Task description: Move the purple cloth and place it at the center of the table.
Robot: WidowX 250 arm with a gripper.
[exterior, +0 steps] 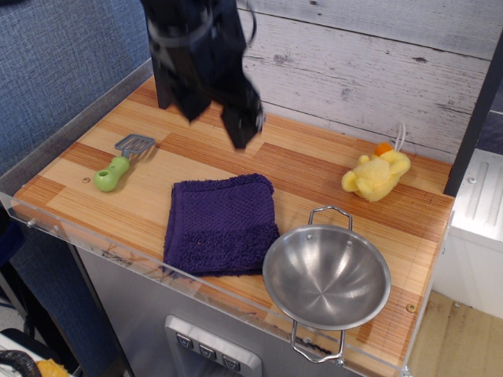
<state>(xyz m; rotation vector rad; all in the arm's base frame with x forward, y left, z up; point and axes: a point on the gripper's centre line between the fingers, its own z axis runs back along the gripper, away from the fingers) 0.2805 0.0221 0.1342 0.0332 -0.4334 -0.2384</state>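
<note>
The purple cloth (222, 224) lies flat and folded on the striped wooden table (314, 169), near the front edge and left of the middle. Its right edge touches or almost touches the steel bowl (326, 275). My gripper (218, 119) hangs in the air above and behind the cloth. Its two black fingers (240, 126) stand apart and hold nothing. The image of the arm is slightly blurred.
A steel bowl with wire handles sits at the front right. A yellow plush duck (377, 174) lies at the back right. A green-handled spatula (118, 166) lies at the left. A clear acrylic rim (118, 253) runs along the table's front edge.
</note>
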